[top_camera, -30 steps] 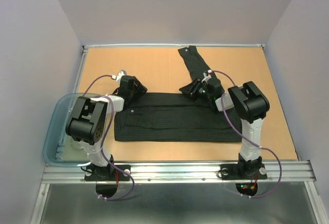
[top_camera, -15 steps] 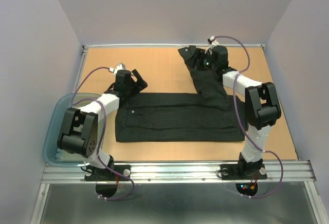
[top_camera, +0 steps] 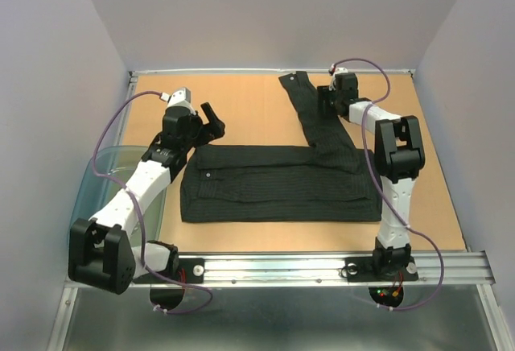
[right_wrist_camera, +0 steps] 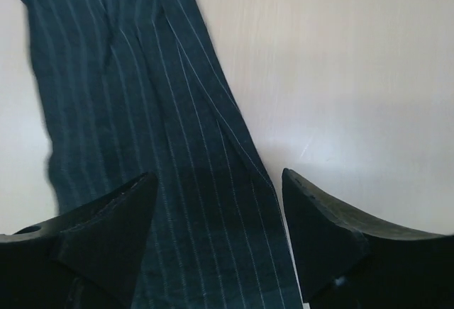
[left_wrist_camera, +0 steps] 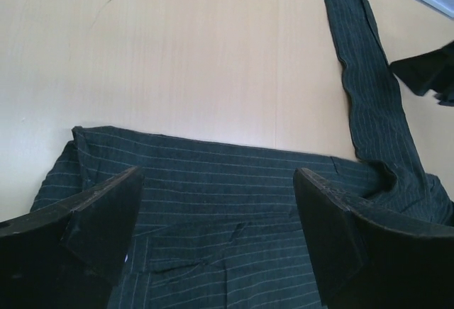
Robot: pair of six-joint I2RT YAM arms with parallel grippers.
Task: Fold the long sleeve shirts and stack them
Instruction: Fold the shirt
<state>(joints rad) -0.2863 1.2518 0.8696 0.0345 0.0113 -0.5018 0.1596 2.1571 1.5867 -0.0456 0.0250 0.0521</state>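
Arms now farther back; left fingers (left_wrist_camera: 78, 238) apart above shirt (top_camera: 273, 183) far edge, right fingers (right_wrist_camera: 333, 231) apart over sleeve (top_camera: 310, 113) (worktop (top_camera: 249, 113) shows between).

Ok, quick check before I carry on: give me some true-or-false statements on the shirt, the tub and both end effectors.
1. The left end effector and right end effector are both open, holding nothing. True.
2. One sleeve stretches toward the table's far edge. True.
3. The shirt lies inside the tub. False: it lies on the table; the tub sits apart at the left edge.
4. The right end effector is over the shirt's folded body. False: it is over the outstretched sleeve.
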